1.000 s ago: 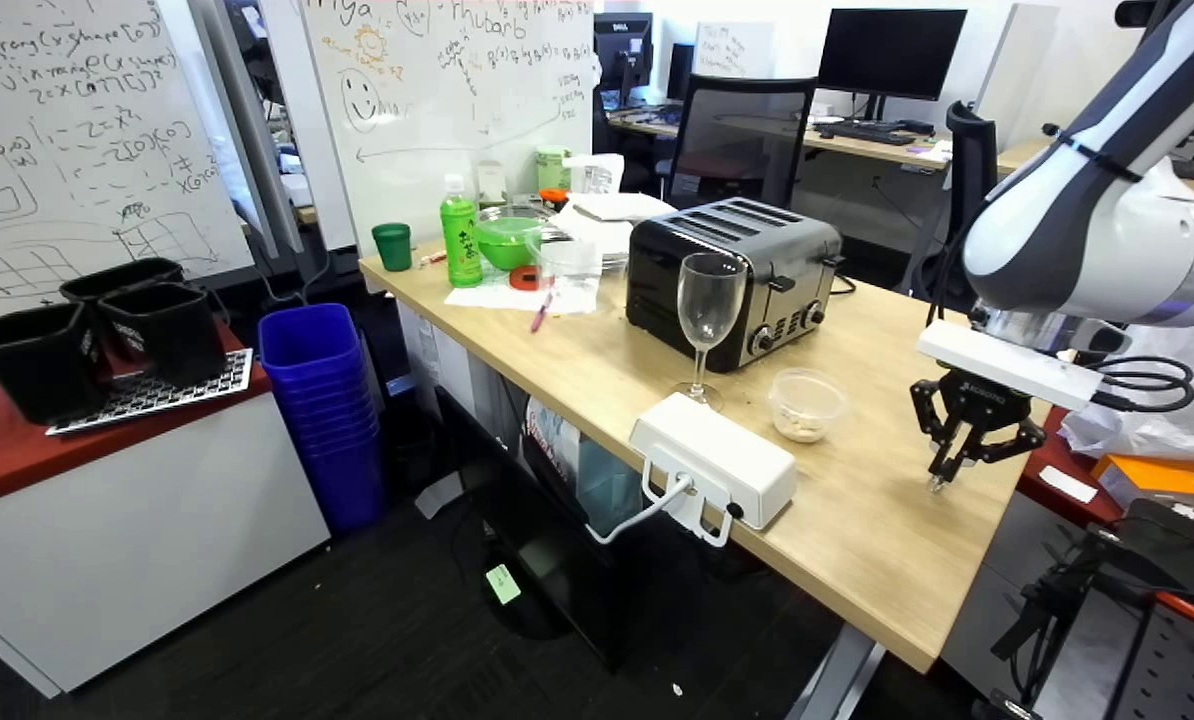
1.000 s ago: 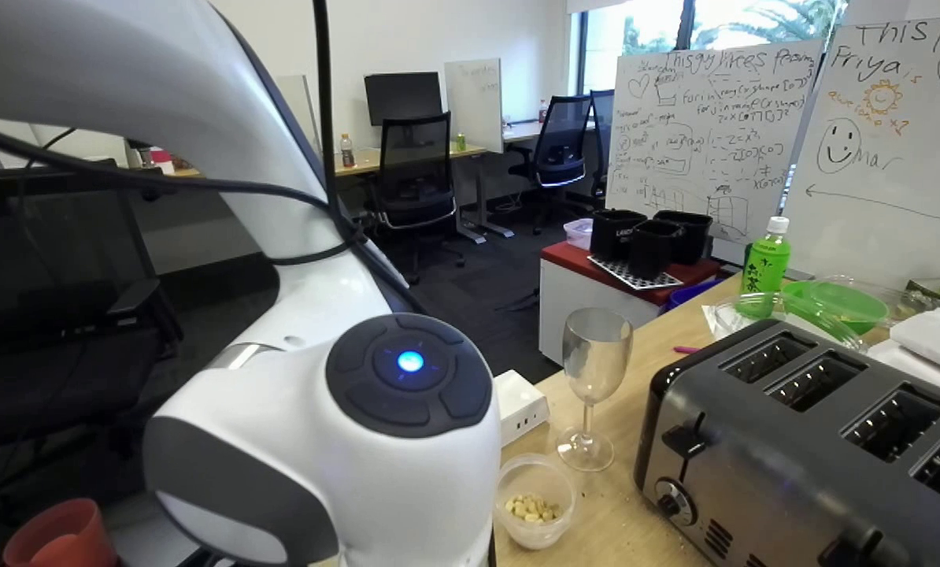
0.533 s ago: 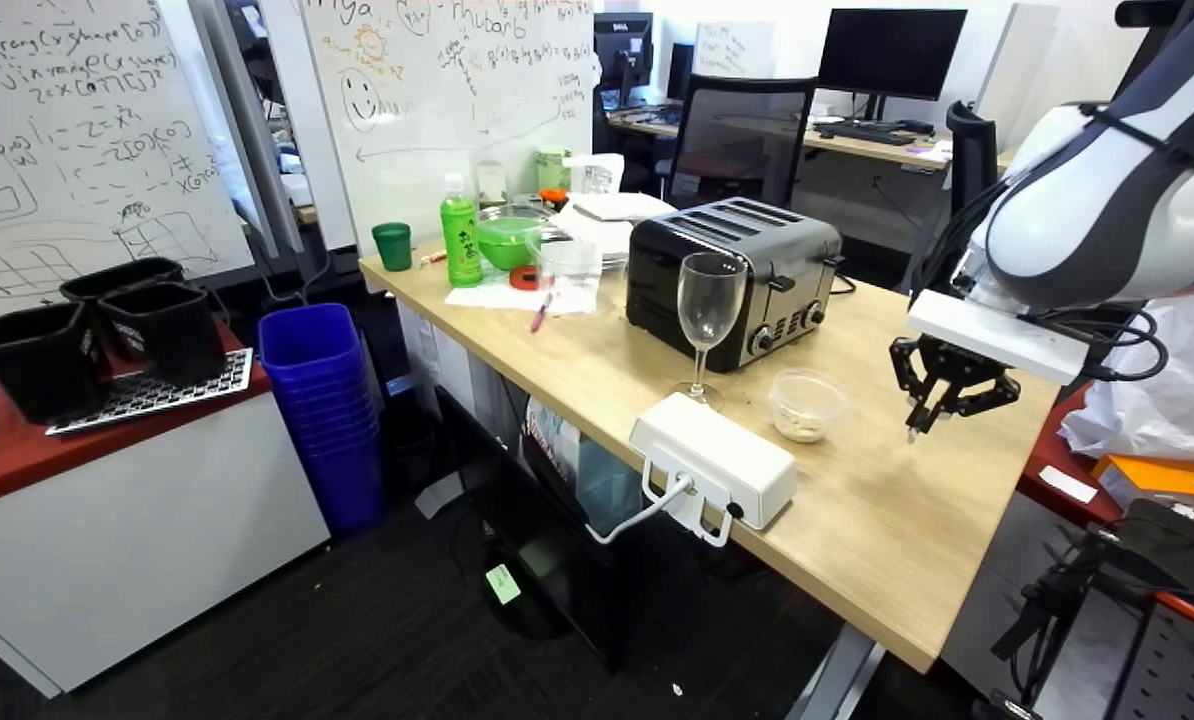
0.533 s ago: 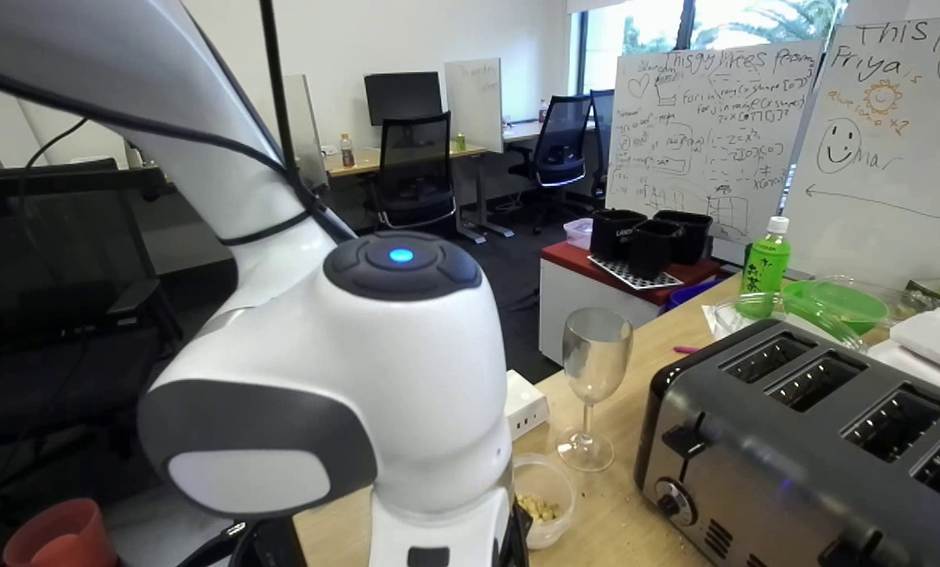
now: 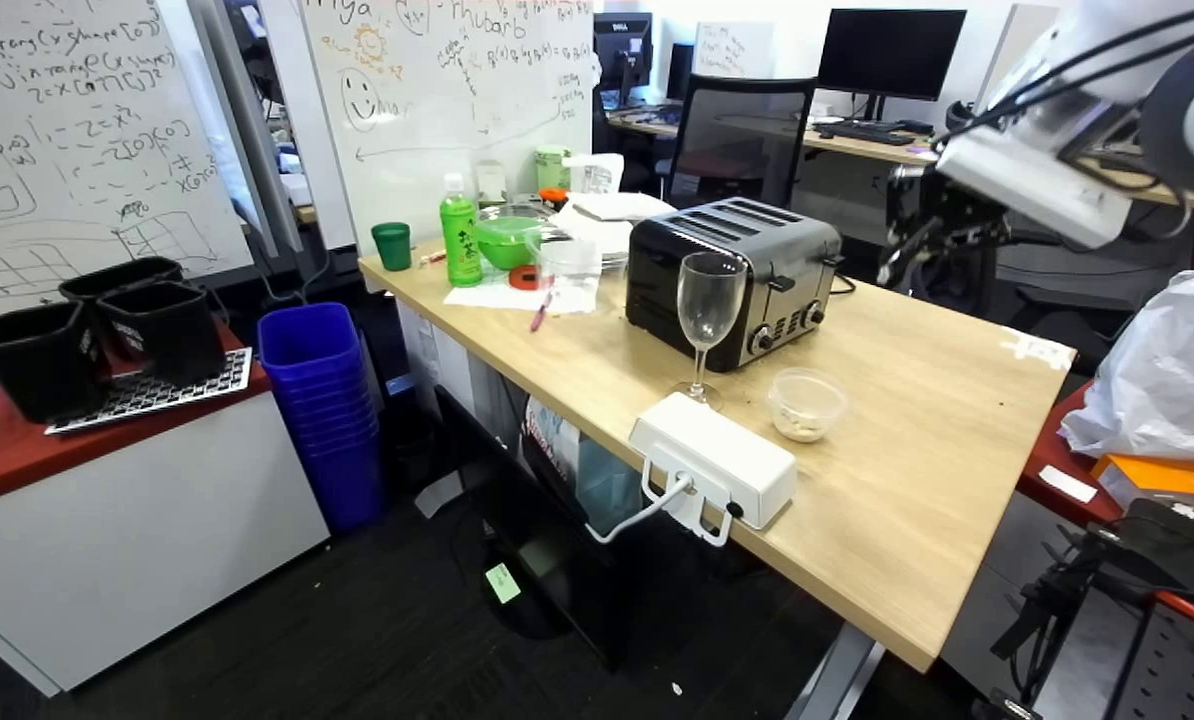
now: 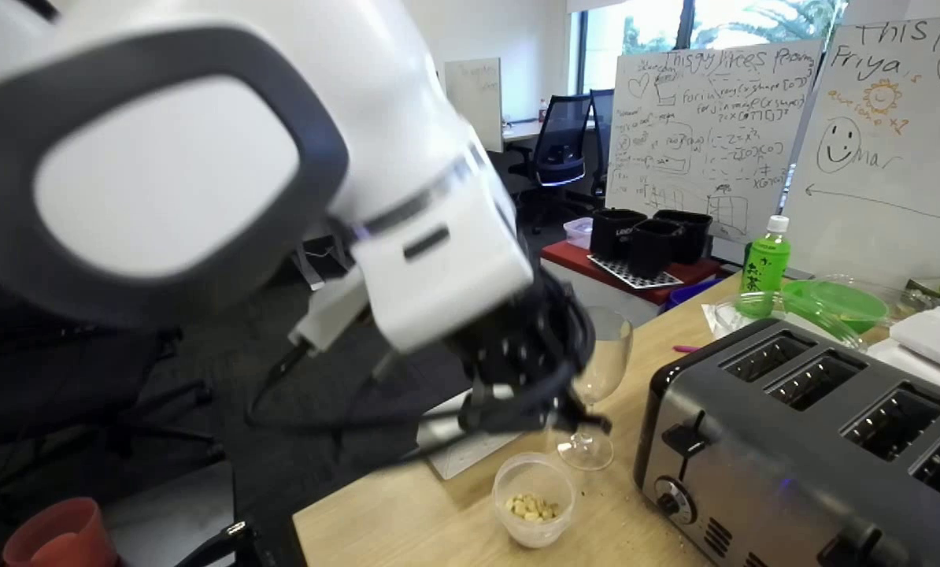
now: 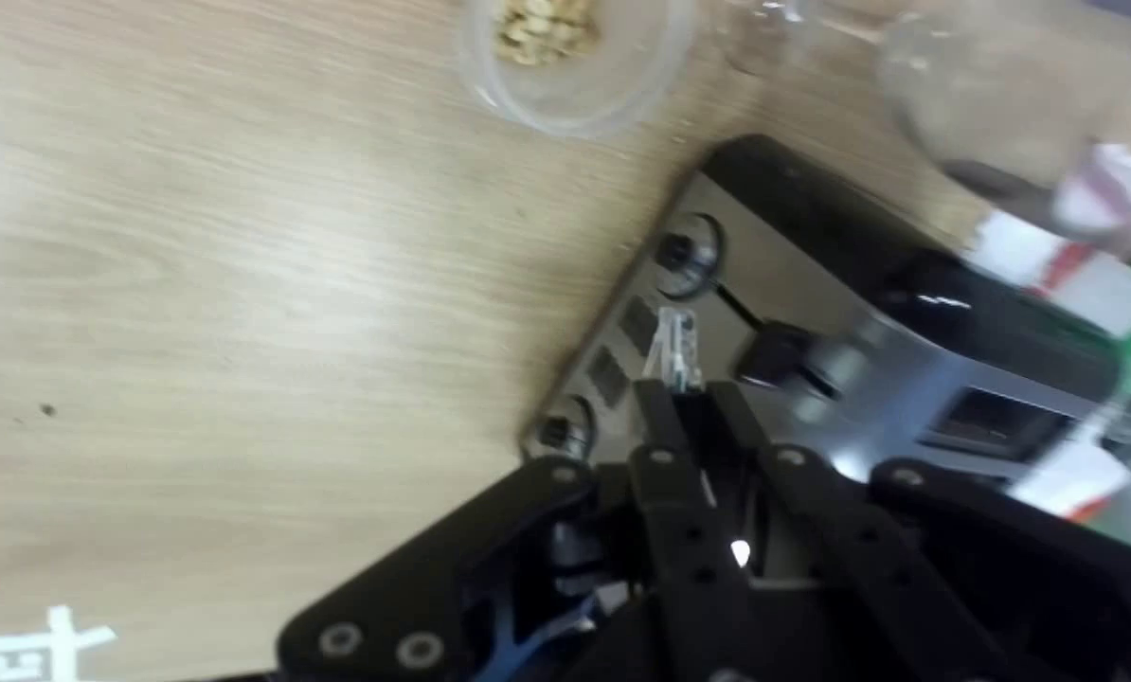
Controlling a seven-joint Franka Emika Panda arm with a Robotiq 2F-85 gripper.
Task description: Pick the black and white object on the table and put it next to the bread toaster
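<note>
While my gripper (image 7: 691, 390) is closed on the small black and white object (image 7: 681, 343), I hold it midair, clear of the table (image 5: 917, 480); in wrist view it overlaps the bread toaster (image 5: 757, 250), actual gap unclear.

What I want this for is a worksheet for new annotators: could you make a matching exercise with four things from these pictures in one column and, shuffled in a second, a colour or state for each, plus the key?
Things
1. bread toaster
2. plastic tub
3. wine glass
4. gripper

Colours and states
A. closed on a small object
B. see-through, upright on a thin stem
C. black and silver
D. with small pale pieces inside

Right pairs: 1-C, 2-D, 3-B, 4-A
</note>
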